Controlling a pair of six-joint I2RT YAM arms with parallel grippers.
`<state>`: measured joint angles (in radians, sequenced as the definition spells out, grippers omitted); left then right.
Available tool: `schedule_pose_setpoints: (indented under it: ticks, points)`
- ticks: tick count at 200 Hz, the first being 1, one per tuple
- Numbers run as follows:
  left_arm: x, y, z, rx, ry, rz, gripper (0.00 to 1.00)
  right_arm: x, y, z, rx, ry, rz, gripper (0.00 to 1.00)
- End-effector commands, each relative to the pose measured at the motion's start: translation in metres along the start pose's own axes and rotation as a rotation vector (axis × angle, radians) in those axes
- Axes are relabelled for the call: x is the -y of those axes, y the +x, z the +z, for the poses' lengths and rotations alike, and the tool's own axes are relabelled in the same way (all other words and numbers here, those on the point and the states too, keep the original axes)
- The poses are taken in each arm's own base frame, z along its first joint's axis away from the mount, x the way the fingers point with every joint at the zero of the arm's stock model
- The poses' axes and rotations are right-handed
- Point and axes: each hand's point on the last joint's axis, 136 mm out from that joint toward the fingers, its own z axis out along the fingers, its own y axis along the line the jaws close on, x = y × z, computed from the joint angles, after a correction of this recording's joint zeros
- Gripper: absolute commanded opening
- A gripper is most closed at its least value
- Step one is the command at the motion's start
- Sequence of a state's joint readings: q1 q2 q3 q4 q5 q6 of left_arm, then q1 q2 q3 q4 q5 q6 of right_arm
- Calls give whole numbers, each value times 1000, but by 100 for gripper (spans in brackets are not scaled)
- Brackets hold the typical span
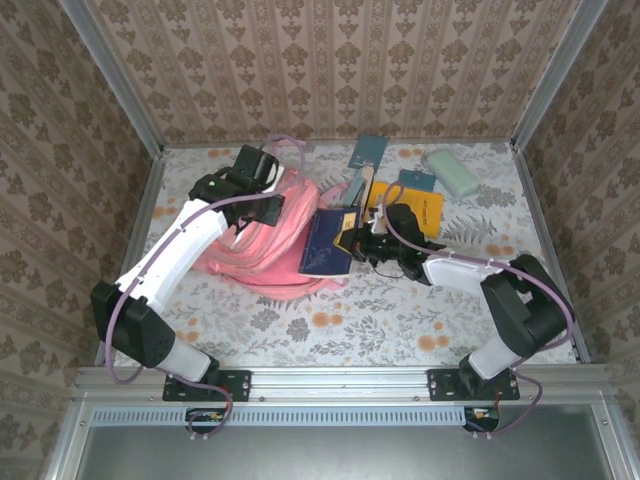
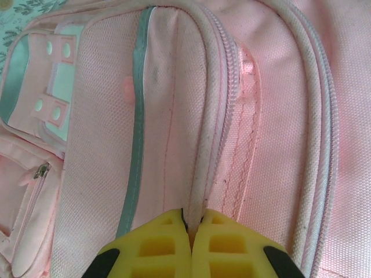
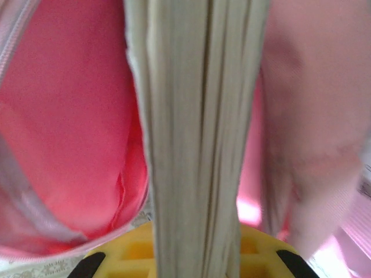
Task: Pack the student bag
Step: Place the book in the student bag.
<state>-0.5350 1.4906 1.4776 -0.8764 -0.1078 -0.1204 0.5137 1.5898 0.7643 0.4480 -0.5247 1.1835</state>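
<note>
The pink student bag (image 1: 262, 245) lies left of the table's middle, its mouth facing right. My left gripper (image 1: 268, 210) is at the bag's upper edge. In the left wrist view its yellow fingers (image 2: 168, 243) are shut on the white piping of a seam in the bag (image 2: 174, 116). My right gripper (image 1: 353, 243) is shut on a dark blue book (image 1: 328, 245) at the bag's mouth. In the right wrist view the book's pale page edges (image 3: 197, 133) stand up between the yellow fingers (image 3: 124, 252), with the bag's pink lining (image 3: 69, 145) on both sides.
Behind the right gripper lie an orange book (image 1: 428, 210), a small blue booklet (image 1: 415, 180), a blue book (image 1: 368, 152) and a pale green case (image 1: 452, 172). Patterned walls close in the back and both sides.
</note>
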Motion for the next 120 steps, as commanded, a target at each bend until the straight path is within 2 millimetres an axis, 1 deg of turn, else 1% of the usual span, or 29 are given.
schedule_pose_setpoints:
  ticks: [1, 19, 47, 63, 65, 67, 71, 93, 120]
  points:
    - [4, -24, -28, 95, 83, -79, 0, -37, -25, 19, 121, -90, -5, 0]
    - [3, -27, -32, 112, 112, -114, 0, -47, -29, 41, 138, -108, 8, 0]
    - [-2, -34, -34, 132, 128, -149, 0, -50, -36, 80, 170, -135, 79, 0]
    - [1, -37, -36, 135, 151, -156, 0, -57, -40, 98, 202, -175, 105, 0]
    - [2, -37, -36, 135, 154, -156, 0, -58, -41, 100, 205, -178, 107, 0]
    - [-6, -38, -35, 137, 143, -174, 0, -59, -41, 102, 208, -181, 109, 0]
    - [-9, -39, -35, 138, 141, -182, 0, -59, -41, 106, 212, -183, 115, 0]
    - [-9, -42, -36, 141, 158, -187, 0, -71, -49, 124, 250, -247, 152, 0]
    - [-7, -42, -36, 138, 172, -192, 0, -74, -57, 143, 278, -276, 194, 0]
